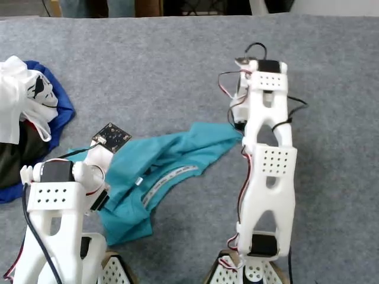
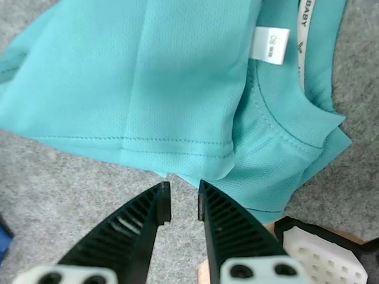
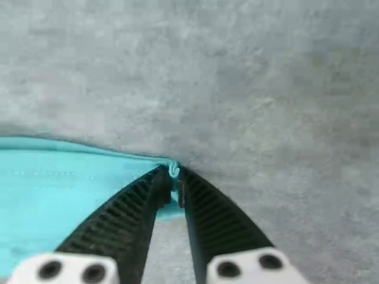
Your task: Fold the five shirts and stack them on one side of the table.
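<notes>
A teal shirt (image 1: 154,165) lies crumpled on the grey table between the two arms, its neck opening turned toward the front edge. My right gripper (image 3: 173,174) is shut on a corner of the shirt's edge (image 3: 59,177), low over the table at the shirt's right end (image 1: 237,129). My left gripper (image 2: 183,198) hangs just above the table beside the shirt's stitched hem (image 2: 148,142), open by a narrow gap with nothing between its fingers. The collar with its white label (image 2: 269,44) lies beyond the hem.
A heap of other shirts sits at the far left edge: a white one (image 1: 18,100) on top, a blue one (image 1: 62,112) and a dark one (image 1: 18,157) under it. Both arm bases (image 1: 249,269) stand at the front edge.
</notes>
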Action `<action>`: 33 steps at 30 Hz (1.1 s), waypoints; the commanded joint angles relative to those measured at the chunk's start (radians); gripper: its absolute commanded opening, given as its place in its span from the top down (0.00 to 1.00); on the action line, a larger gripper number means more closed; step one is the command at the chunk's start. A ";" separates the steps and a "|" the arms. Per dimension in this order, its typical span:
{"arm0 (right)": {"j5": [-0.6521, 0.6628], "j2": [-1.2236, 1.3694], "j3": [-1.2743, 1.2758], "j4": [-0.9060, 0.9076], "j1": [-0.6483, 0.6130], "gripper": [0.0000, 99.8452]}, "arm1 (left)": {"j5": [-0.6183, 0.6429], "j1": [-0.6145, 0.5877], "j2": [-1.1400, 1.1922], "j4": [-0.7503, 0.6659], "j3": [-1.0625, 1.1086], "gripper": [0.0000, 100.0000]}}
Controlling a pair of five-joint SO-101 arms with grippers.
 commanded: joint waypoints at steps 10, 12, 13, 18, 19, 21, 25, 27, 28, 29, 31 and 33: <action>-0.040 -0.415 -0.101 -0.032 0.092 0.99 | 0.000 -0.001 -0.011 0.057 -0.090 0.89; -0.035 -0.401 -0.064 -0.061 0.135 0.99 | -0.005 0.001 -0.009 0.055 -0.091 0.89; -0.035 -0.386 -0.044 -0.075 0.157 0.99 | -0.006 0.001 -0.009 0.055 -0.094 0.89; -0.034 -0.269 0.045 -0.173 0.222 0.99 | 0.002 0.104 -0.009 0.055 -0.090 0.84; -0.034 -0.239 0.054 -0.193 0.227 0.99 | 0.011 0.143 -0.009 0.055 -0.090 0.84; -0.034 -0.173 0.061 -0.222 0.230 0.99 | 0.057 0.222 -0.009 0.031 -0.097 0.84; -0.035 -0.053 0.061 -0.275 0.229 0.99 | 0.120 0.360 -0.006 -0.043 -0.097 0.83; -0.035 -0.007 0.061 -0.301 0.229 0.99 | 0.121 0.404 -0.006 -0.063 -0.099 0.84; -0.037 0.007 0.058 -0.307 0.229 0.99 | 0.121 0.418 -0.006 -0.072 -0.099 0.84; -0.035 0.008 0.042 -0.304 0.230 0.99 | 0.121 0.424 -0.006 -0.081 -0.099 0.84; -0.035 0.015 0.015 -0.304 0.230 0.99 | 0.120 0.427 -0.006 -0.100 -0.101 0.84; -0.035 0.025 0.004 -0.304 0.230 0.99 | 0.120 0.429 -0.006 -0.100 -0.119 0.84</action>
